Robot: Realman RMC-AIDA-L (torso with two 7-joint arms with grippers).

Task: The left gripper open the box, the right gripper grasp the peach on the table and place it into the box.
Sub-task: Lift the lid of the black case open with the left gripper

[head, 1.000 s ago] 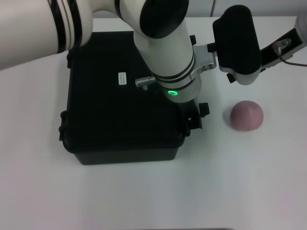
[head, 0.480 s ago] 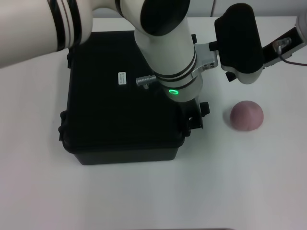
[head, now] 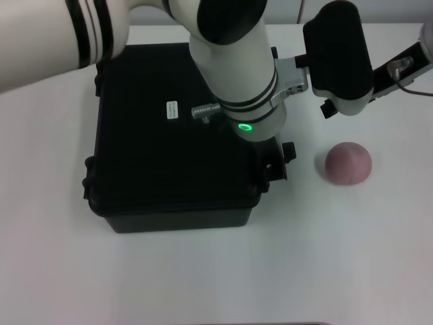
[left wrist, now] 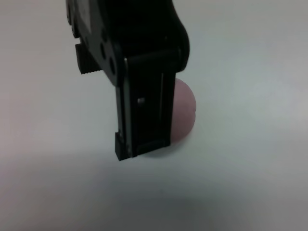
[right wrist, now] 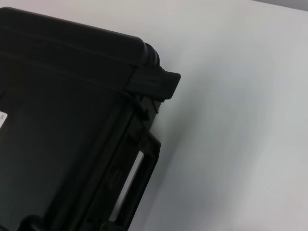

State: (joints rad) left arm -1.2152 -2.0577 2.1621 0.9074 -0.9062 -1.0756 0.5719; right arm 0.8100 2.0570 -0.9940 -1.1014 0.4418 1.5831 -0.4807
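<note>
Closed still, the box (head: pixel 172 142) sits on the white table (head: pixel 216 271), lid down and a small white label (head: pixel 172 110) on top. Just off its latch side the peach (head: pixel 348 163) rests on the bare surface, apart from the case. At that latch edge hangs the left gripper (head: pixel 274 159); whether it is clenched cannot be told. Beyond the peach the right gripper (head: pixel 338 57) hovers, wide open.
</note>
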